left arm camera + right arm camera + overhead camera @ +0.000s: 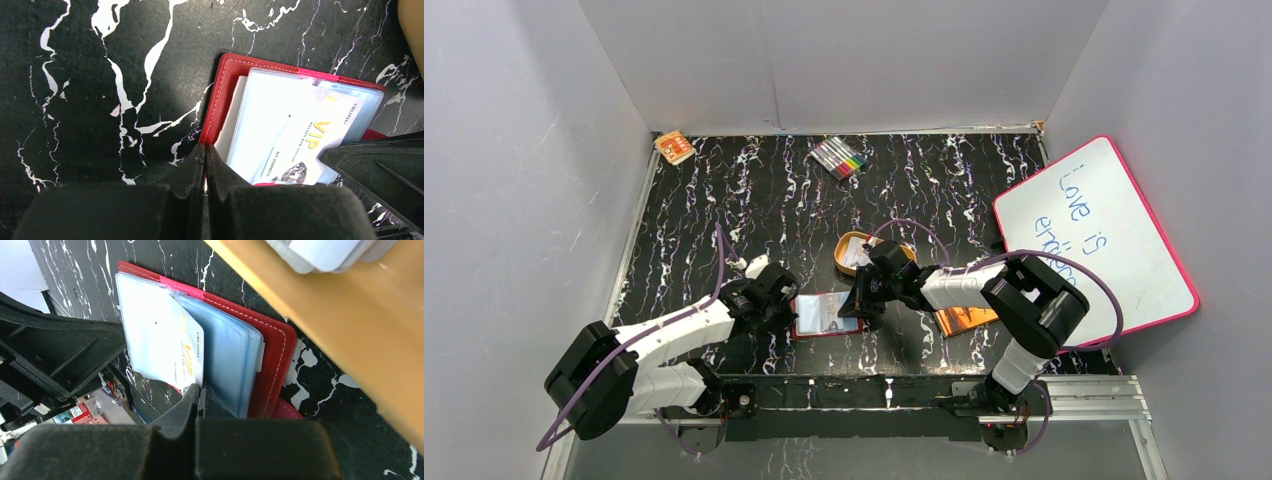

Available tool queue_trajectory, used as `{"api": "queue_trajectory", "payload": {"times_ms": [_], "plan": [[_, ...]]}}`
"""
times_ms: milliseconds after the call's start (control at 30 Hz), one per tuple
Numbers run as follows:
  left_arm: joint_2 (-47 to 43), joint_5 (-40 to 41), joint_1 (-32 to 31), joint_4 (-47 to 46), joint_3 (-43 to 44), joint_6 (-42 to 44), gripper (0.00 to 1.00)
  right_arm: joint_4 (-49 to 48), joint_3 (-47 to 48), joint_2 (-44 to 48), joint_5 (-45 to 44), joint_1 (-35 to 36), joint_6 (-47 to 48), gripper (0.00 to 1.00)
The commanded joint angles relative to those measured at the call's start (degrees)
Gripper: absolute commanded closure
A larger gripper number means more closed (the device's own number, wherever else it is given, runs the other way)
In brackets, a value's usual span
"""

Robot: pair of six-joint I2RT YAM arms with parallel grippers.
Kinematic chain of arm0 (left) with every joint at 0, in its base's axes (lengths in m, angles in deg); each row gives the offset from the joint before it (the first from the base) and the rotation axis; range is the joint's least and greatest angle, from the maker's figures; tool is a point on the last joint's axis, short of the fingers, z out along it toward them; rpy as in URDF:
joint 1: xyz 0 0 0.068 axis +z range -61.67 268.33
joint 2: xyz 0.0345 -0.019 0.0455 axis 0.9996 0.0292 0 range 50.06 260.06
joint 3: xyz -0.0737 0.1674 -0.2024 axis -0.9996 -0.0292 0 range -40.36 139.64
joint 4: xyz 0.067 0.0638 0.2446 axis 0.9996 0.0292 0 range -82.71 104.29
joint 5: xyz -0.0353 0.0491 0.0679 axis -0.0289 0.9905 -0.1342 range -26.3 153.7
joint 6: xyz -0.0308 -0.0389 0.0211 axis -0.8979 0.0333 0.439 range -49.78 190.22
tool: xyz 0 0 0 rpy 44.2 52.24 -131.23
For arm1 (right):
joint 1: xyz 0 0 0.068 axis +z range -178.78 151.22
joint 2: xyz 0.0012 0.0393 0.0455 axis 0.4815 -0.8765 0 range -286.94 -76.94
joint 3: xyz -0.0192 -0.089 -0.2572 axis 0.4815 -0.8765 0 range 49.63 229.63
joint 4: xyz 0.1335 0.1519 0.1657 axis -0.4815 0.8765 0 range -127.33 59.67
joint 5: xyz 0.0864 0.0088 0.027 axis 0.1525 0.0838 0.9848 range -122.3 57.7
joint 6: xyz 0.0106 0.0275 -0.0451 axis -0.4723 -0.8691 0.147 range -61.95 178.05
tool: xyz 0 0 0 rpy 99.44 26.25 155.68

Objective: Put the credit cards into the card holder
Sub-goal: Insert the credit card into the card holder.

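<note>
Top view: card holder (824,313) lies open on the table (724,200), near edge, between the two arms. Left gripper (784,303) is at its left edge, right gripper (856,310) at its right. Orange tray (848,240) sits just behind, spare cards (860,256) in it.

Left wrist: left gripper fingers are closed tight, no gap, tips touching the holder's red cover at the corner. Can't tell if they pinch the cover or just press beside it. VIP card (305,142) lies skewed across the pale sleeves (265,115). One end looks tucked under a sleeve, the other end meets the right gripper's tip.

Right wrist: right gripper is closed narrow, and the card's lower corner runs into its tips, so it looks pinched there. Blue sleeves fan out beside it. The tray rim crosses the view close to the holder's far edge.

Risks:
- Card is skewed to the sleeve mouth, so pushing it could jam a corner and buckle the card or fold the sleeve.
- A corner pinch is weak; the card may pivot or slip out.
- If the left gripper isn't really holding the cover, a push drags the whole holder.
- Right wrist is near the tray, so a swing could knock it.
</note>
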Motion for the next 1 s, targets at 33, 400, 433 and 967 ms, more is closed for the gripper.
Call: {"api": "queue_trajectory", "payload": {"times_ms": [33,400,433,967], "plan": [[0.1,0.6,0.3,3.2,-1.7,-0.1,0.99,6.3,-0.2,0.2,-3.3,0.2,1.6,1.0],[0.0,0.7,0.2,3.5,-1.5,0.3,0.99,7.5,-0.1,0.6,-5.7,0.3,1.5,1.0],[0.0,0.7,0.3,3.6,-1.5,0.4,0.99,7.2,-0.1,0.6,-5.6,0.2,1.5,1.0],[1.7,0.0,0.3,2.9,-0.8,1.2,0.99,4.8,3.4,-3.3,-1.9,1.1,2.5,1.0]]}}
